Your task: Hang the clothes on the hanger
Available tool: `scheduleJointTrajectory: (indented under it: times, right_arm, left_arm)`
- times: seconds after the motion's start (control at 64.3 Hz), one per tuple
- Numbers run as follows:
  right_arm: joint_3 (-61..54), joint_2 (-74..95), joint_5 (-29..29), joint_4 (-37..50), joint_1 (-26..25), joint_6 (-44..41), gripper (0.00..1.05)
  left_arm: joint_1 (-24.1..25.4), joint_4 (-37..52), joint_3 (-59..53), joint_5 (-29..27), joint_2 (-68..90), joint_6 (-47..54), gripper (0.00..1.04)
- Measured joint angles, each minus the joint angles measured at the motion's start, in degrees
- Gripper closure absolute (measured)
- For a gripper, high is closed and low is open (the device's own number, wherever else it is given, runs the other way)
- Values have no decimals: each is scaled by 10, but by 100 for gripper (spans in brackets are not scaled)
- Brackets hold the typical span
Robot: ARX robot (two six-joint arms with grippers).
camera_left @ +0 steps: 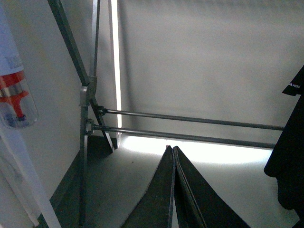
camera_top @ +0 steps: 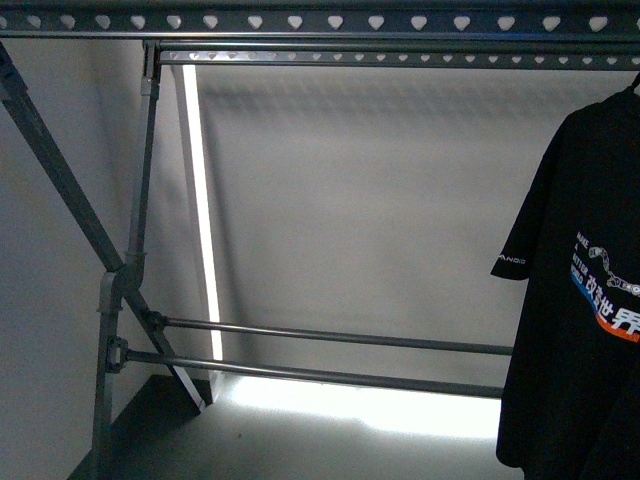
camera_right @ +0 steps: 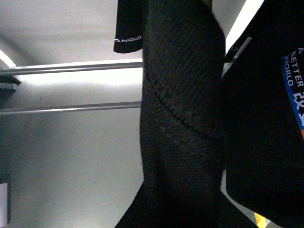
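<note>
Fingers [camera_left: 164,190] of the left gripper [camera_left: 173,156] are pressed together, holding nothing, pointing at the low bars of the big grey metal rack [camera_top: 300,20]. The black T-shirt [camera_top: 580,300] with white words hangs straight down from the rack's far right end. It covers the middle and right of the right wrist view, so I cannot tell how the right gripper is.

One T-shirt [camera_top: 580,300] (black), one rack [camera_top: 300,22]

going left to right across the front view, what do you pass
crossed legs of the grey rack → bright vertical light strip → the two lower horizontal bars spanning the middle → black t-shirt hanging at the far right. The heart-holed top rail runs across the whole width.
</note>
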Motion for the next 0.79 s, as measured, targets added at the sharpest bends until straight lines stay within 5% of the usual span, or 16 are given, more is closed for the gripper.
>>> scheduleJointTrajectory:
  times: [0.14,0.498,0.669,0.793]
  right_arm:
    - [-39,-7,4,39,3,-6,96]
    - [-289,-151,-39,241,-3,-35,39]
    - [-437,-283,-122,324,-23,-29,9]
    - [-559,-382,-164,383,-37,-19,8]
  left_arm:
    - [0,-33,0,0,-33,0,101]
    - [0,-100,0,0,-101,0,101]
    - [0,-124,0,0,-125,0,101]
    - [0,-160,0,-1,-156,0,101]
